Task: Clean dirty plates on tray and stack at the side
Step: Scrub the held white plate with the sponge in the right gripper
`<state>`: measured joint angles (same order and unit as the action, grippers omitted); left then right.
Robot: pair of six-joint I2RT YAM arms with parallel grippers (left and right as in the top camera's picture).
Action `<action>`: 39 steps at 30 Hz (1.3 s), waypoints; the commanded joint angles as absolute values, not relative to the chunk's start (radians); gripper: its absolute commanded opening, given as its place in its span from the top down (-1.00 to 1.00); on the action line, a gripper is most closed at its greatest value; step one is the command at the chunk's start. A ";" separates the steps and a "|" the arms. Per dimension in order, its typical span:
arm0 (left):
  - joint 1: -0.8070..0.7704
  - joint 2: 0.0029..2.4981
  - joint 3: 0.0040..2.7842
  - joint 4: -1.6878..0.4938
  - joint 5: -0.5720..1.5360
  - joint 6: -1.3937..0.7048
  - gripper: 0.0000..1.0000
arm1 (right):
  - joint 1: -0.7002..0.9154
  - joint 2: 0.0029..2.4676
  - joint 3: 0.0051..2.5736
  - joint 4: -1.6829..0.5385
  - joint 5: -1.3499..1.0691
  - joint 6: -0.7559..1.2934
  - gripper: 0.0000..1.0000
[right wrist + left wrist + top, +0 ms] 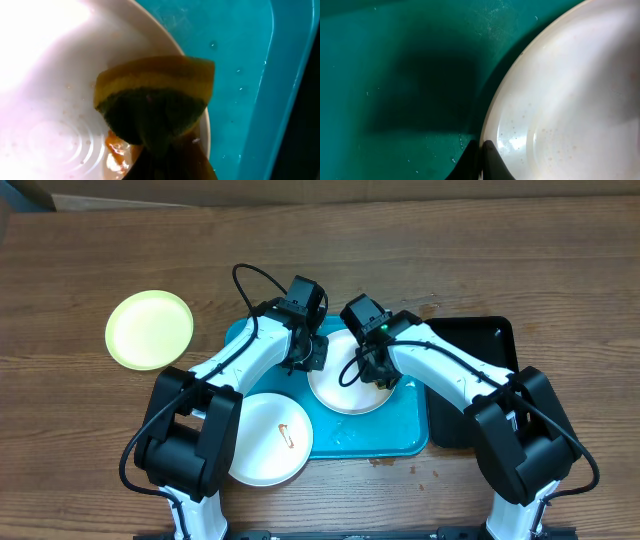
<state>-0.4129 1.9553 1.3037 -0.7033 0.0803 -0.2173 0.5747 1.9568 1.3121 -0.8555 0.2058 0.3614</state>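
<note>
A white plate (345, 385) lies in the middle of the turquoise tray (400, 435). My left gripper (312, 358) is at its left rim, with both fingers (482, 156) shut together against the rim of the plate (570, 100). My right gripper (383, 375) is shut on a yellow and green sponge (155, 100), which it presses on the plate (50, 75) near its right edge. An orange sauce smear (117, 150) lies beside the sponge. A second white plate (265, 440) with a red smear overlaps the tray's left front corner. The yellow-green plate (150, 330) lies on the table at the left.
A black tray (480, 340) lies right of the turquoise tray, partly under my right arm. Small wet spots and crumbs lie on the table by the turquoise tray's front edge (385, 462). The table top is wood.
</note>
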 commanded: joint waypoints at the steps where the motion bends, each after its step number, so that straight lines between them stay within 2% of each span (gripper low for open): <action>1: -0.419 1.974 1.304 -0.709 0.079 -0.217 0.92 | 0.553 1.944 1.271 -0.849 0.144 0.397 0.92; 17: -0.419 1.974 1.304 -0.709 0.080 -0.217 0.92 | 0.495 1.945 1.271 -0.804 -0.288 0.398 0.92; 24: -0.419 1.974 1.304 -0.710 0.080 -0.217 0.92 | 0.496 1.944 1.273 -0.764 -0.370 0.423 0.93; 29: -0.419 1.974 1.304 -0.710 0.080 -0.217 0.92 | 0.430 1.930 1.346 -0.772 -0.533 0.412 0.93; 33: -0.419 1.974 1.304 -0.710 0.079 -0.217 0.92 | 0.344 1.896 1.423 -0.857 -0.580 0.396 0.92; 39: -0.419 1.974 1.304 -0.710 0.080 -0.217 0.92 | 0.178 1.839 1.486 -1.071 -0.505 0.295 0.93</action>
